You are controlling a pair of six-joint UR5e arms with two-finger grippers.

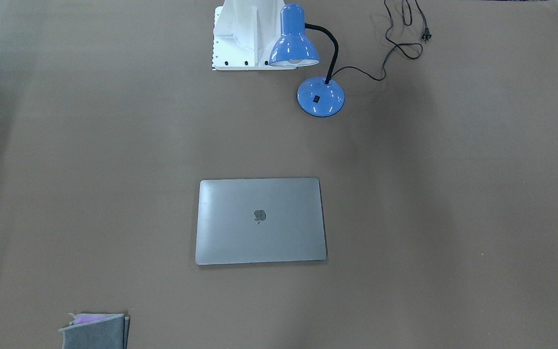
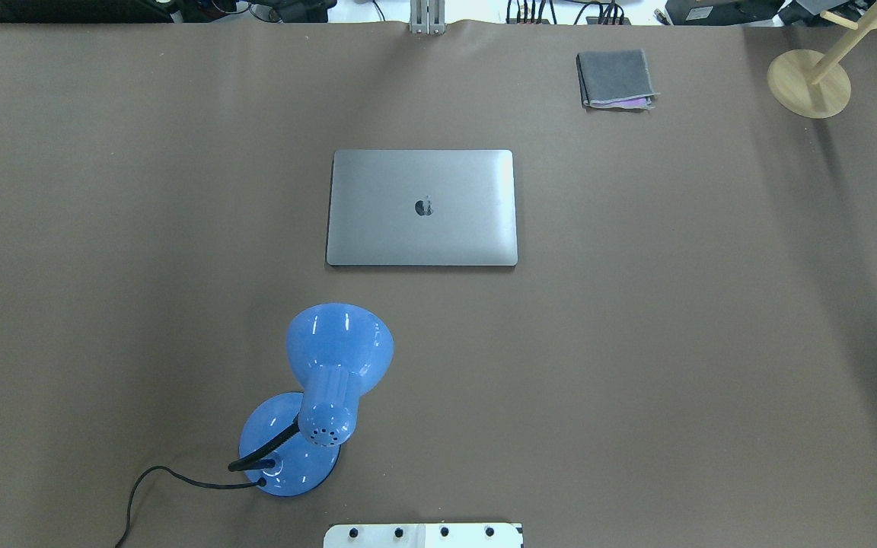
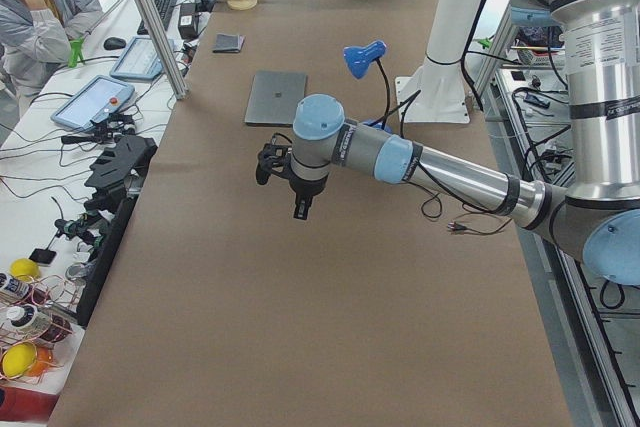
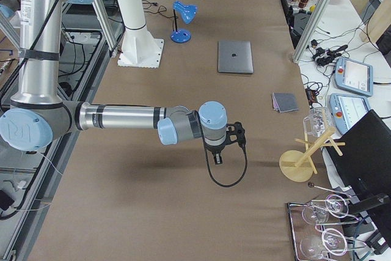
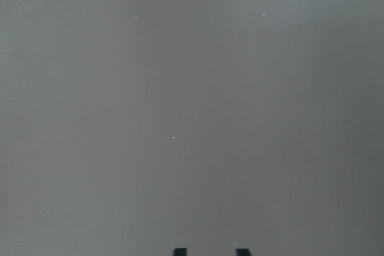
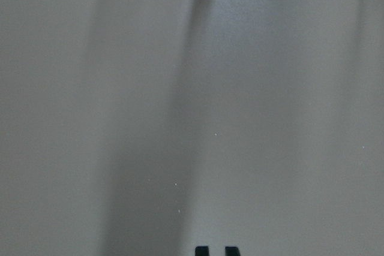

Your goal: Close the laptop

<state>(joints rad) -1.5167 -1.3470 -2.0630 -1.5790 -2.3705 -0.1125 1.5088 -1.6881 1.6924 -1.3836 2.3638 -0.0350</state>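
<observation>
While laptop lies shut, left claw released, right claw clenched, both well away.

Left arm stretched out level, wrist bent, left tool pointing straight down. Its fingertips stand apart with a clear gap. Right arm likewise extended level, right tool hanging downward. Right tips sit close, slim gap between.
</observation>
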